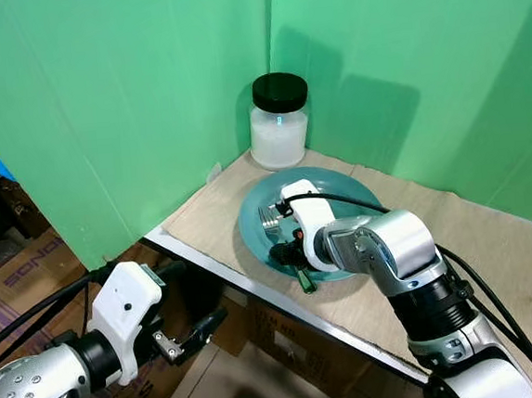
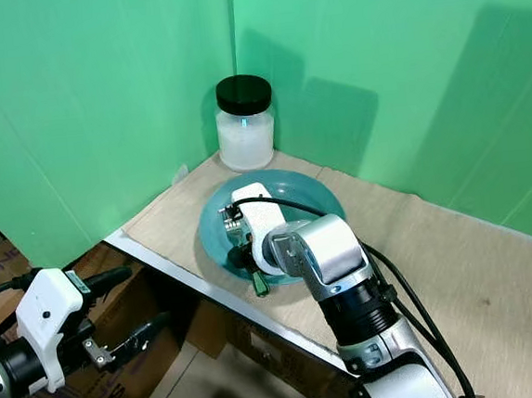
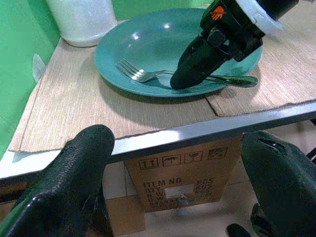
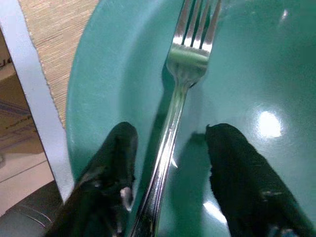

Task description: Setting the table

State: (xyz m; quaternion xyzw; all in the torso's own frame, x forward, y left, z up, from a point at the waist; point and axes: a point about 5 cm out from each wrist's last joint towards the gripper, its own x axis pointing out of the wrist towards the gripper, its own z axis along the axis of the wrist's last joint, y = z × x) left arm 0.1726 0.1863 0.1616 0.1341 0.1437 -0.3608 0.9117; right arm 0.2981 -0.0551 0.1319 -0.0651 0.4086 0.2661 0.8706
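Your right gripper (image 4: 170, 148) hangs low over the teal plate (image 1: 349, 187), its fingers apart on either side of the fork (image 4: 183, 79) handle; the fork lies in the plate near the table's (image 1: 495, 263) front edge; your left gripper (image 3: 180, 173) waits open in front of that edge; a black-lidded jar (image 1: 280, 120) stands in the back corner.

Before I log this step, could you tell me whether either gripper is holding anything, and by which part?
Nothing is held. The right gripper has open jaws straddling the fork handle on the plate, not closed on it. The left gripper is open in front of the table edge.
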